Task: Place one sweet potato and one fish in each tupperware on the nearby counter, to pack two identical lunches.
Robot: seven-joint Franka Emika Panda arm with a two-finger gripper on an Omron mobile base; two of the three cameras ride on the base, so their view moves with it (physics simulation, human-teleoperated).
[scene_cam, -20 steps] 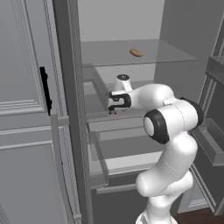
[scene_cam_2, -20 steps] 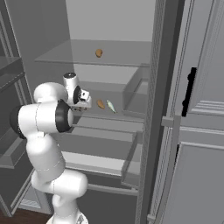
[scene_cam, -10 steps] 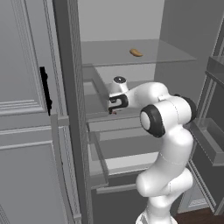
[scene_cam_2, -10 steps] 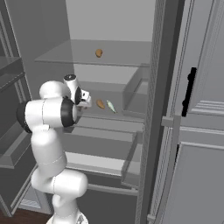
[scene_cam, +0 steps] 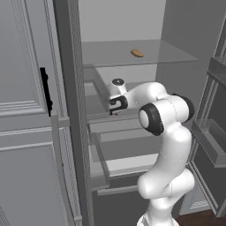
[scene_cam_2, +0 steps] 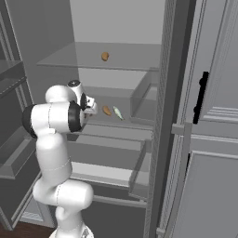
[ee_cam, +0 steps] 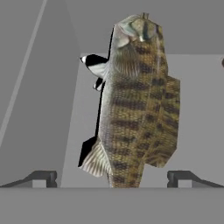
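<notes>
My gripper [ee_cam: 113,179] is open inside the fridge, just over the middle shelf. A striped olive-brown fish [ee_cam: 135,100] lies right in front of it, lined up between the two finger tips [ee_cam: 41,177], and they do not touch it. In the base views the gripper [scene_cam_2: 90,108] [scene_cam: 115,106] hangs at the shelf's left part. To its right on that shelf lie a sweet potato [scene_cam_2: 107,110] and a pale slim fish [scene_cam_2: 118,113]. A second sweet potato [scene_cam_2: 105,56] [scene_cam: 137,53] sits on the glass shelf above. The tupperware and the counter are out of view.
The fridge's glass shelves [scene_cam_2: 116,65] and the pulled-out drawers [scene_cam_2: 107,153] hem the arm in. The open fridge door with its bins [scene_cam: 212,141] stands at one side. A grey cabinet door with a black handle [scene_cam_2: 201,97] stands at the other.
The arm's elbow has swung in toward the fridge and the hand has edged a little along the middle shelf. The jaws stayed open and the food has not moved.
</notes>
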